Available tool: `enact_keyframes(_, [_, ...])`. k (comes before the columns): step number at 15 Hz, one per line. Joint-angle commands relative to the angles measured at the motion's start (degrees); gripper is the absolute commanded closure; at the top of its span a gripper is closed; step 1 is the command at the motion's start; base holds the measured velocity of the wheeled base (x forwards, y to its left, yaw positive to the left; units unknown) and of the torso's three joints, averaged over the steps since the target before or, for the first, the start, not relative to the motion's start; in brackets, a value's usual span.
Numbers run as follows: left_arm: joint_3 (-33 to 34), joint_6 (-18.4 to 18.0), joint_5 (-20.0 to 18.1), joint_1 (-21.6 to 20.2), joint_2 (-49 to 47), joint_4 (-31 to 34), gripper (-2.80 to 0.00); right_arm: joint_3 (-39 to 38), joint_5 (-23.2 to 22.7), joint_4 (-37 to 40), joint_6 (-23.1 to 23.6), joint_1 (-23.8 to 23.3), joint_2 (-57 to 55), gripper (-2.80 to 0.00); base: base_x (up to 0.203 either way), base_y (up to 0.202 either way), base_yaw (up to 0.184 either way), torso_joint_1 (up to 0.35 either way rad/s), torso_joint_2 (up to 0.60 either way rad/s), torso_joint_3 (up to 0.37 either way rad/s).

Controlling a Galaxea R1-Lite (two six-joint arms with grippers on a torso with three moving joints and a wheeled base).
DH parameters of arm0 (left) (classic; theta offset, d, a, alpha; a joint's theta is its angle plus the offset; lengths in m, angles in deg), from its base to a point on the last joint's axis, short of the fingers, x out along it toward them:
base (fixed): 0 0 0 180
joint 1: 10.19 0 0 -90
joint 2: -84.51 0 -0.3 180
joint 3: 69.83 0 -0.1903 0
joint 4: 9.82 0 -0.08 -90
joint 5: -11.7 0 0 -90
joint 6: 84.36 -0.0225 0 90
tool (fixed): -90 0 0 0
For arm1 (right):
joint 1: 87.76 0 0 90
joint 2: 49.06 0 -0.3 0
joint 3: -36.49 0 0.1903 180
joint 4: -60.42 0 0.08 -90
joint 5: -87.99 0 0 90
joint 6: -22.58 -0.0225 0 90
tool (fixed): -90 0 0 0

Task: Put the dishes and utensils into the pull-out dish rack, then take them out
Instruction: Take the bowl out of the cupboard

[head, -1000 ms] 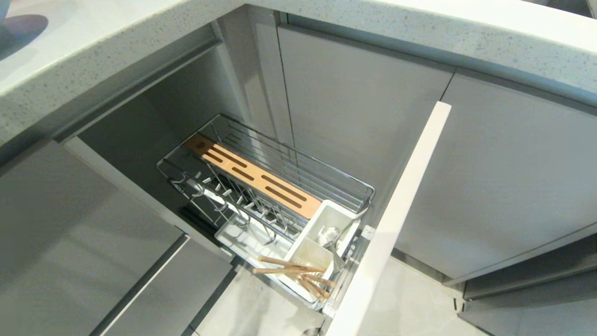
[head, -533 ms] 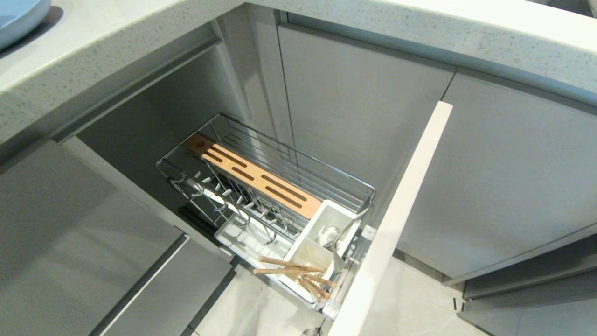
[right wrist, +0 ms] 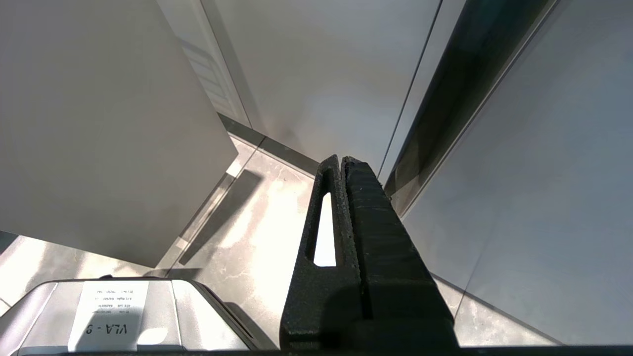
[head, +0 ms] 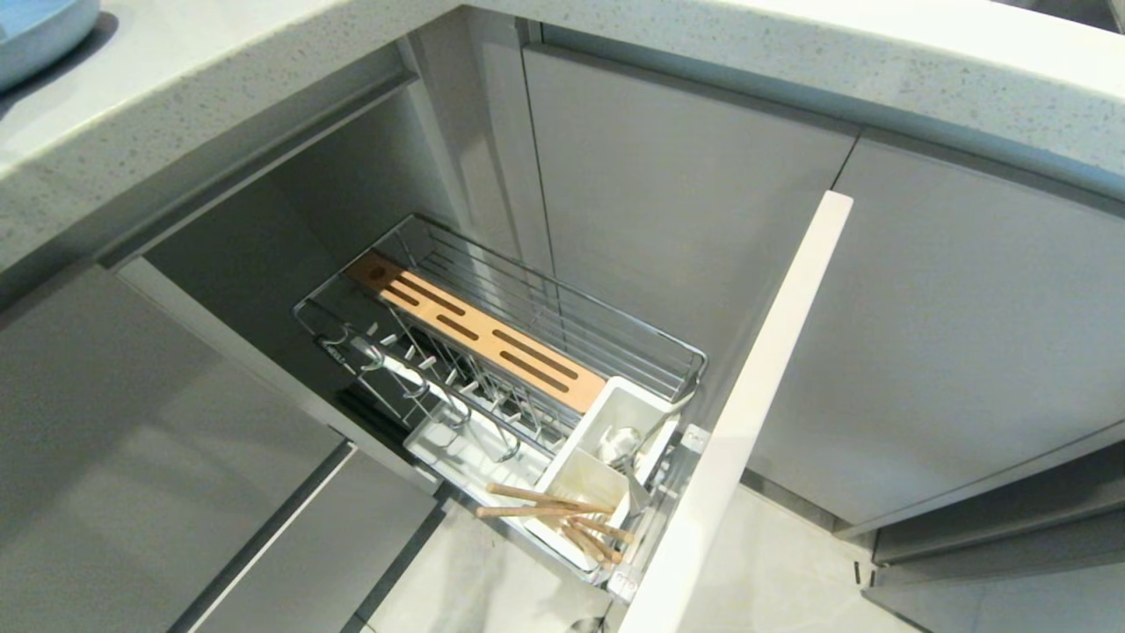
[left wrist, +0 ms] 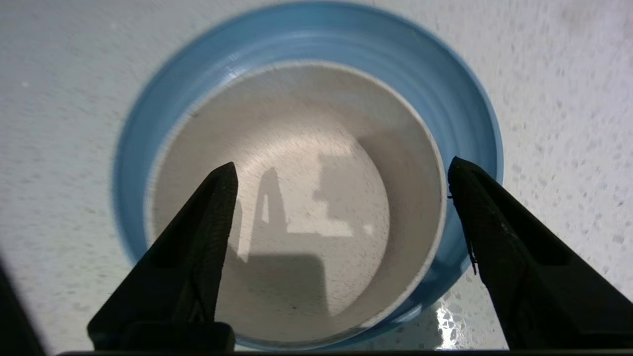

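Head view: the pull-out dish rack [head: 501, 352] stands drawn out of the grey cabinet. Its plate prongs [head: 439, 387] hold nothing. The white caddy [head: 606, 457] at the front end holds the chopsticks [head: 549, 510], which lean out over its rim, and the spoon [head: 620, 440], bowl end up, in the next compartment. The pale blue plate [head: 35, 26] shows only as an edge at the corner of the speckled countertop [head: 220, 79]. Neither arm appears here

Left wrist view: the left gripper [left wrist: 341, 198] hangs directly above the white bowl [left wrist: 296, 198], which sits inside the blue plate on the countertop. The black fingers [left wrist: 207, 237] are spread wide and grasp nothing; one lies over the bowl's interior, the other over its far rim. Judgement: the bowl is nested on the plate to keep the unloaded dishes together, with the utensils remaining to unload

Right wrist view: the right gripper [right wrist: 342, 163] is clenched on nothing, parked low beside the cabinet fronts over the floor [right wrist: 257, 222], clear of the work
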Motion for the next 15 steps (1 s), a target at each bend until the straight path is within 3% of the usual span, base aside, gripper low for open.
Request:
enact_keyframes(1, [0.0, 0.2, 0.4, 0.0, 1.7, -1.4, -2.8, -0.1, 0.0, 0.0, 0.0, 0.0, 0.2, 0.0, 0.0, 0.0, 0.0, 0.0, 0.0, 0.0])
enact_keyframes(3, [0.2, 1.0, 0.3, 0.0, 4.0, -3.7, -2.8, -0.1, 0.0, 0.0, 0.0, 0.0, 0.2, 0.0, 0.0, 0.0, 0.0, 0.0, 0.0, 0.0])
enact_keyframes(6, [1.8, 7.4, 0.2, 1.5, 9.4, -8.0, -2.8, -0.1, 0.0, 0.0, 0.0, 0.0, 0.2, 0.0, 0.0, 0.0, 0.0, 0.0, 0.0, 0.0])
enact_keyframes(7, [3.0, 10.1, 0.2, 2.0, 11.3, -9.9, 0.0, -0.1, 0.0, 0.0, 0.0, 0.0, 0.2, 0.0, 0.0, 0.0, 0.0, 0.0, 0.0, 0.0])
enact_keyframes(14, [26.0, 35.9, 0.3, 2.9, 26.1, -30.2, 0.0, -0.1, 0.0, 0.0, 0.0, 0.0, 0.2, 0.0, 0.0, 0.0, 0.0, 0.0, 0.0, 0.0])
enact_keyframes(15, [27.8, 36.4, -2.1, 3.8, 26.7, -31.7, 0.0, -0.1, 0.0, 0.0, -0.1, 0.0, 0.2, 0.0, 0.0, 0.0, 0.0, 0.0, 0.0, 0.0])
